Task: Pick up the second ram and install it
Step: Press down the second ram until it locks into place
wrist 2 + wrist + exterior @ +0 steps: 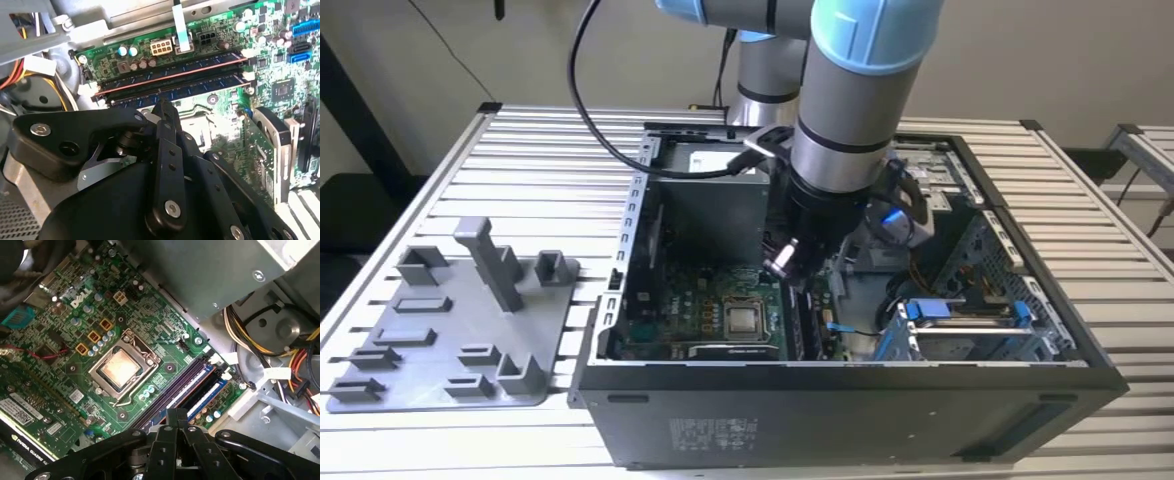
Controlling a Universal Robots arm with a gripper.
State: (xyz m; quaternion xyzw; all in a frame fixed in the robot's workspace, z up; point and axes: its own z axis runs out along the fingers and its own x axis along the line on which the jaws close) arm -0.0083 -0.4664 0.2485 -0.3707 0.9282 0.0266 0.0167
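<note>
Grey plastic tray (pixel 400 385) lies on the slatted metal table (pixel 547 140) at the exterior view's left, at 9 o'clock from the open computer case (pixel 854 420). In that view the arm (pixel 847 120) drops into the case from 12 o'clock. The gripper (pixel 785 262) is low over the motherboard (pixel 670 312), just at 1 o'clock from the processor socket (pixel 744 320). A drive cage (pixel 961 325) with blue parts sits at 4 o'clock from the gripper.

Both wrist views give the close detail. In the first wrist view the fingers (pixel 161 447) are drawn together to a single tip, and the gripper (pixel 176 414) hangs right at the bank of memory slots (pixel 210 390), with the bare processor socket (pixel 120 369) and a graphics card (pixel 30 425) spread beyond. Yellow and orange cables (pixel 300 360) bunch past the board's edge.

In the second wrist view the gripper (pixel 165 106) is seen side-on to the slots. A long dark stick with a reddish upper edge, apparently the second ram (pixel 170 76), stands in the slot rows just beyond the tip. I cannot tell whether the closed fingers touch it. White latches (pixel 248 76) mark the slot ends.
</note>
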